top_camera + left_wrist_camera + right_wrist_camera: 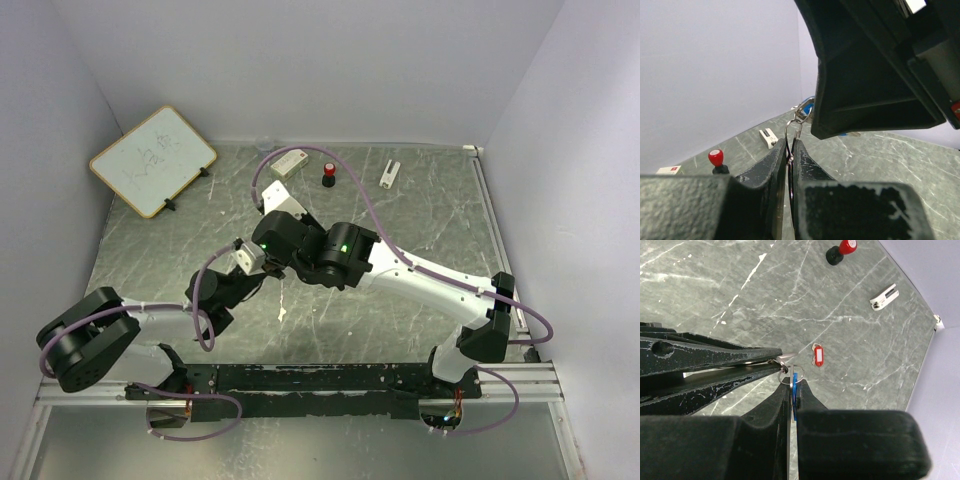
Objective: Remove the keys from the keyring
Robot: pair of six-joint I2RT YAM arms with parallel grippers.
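Both grippers meet above the middle of the table (420, 215). My right gripper (792, 386) is shut on the blue-headed key (795, 390), held edge-on between its fingers. The thin silvery keyring (789, 375) hangs just beyond its fingertips, still through that key. My left gripper (790, 146) is shut on the keyring's wire (794, 125), with a small silvery clasp (785, 358) at its tips. The blue key (808, 107) peeks out under the right gripper's black body. A red-headed key (817, 354) lies loose on the table below.
A black object with a red top (328, 177) stands at the back, between a white box (287, 162) and a small white clip (390, 172). A whiteboard (152, 160) leans at the back left. Walls close in the table on three sides.
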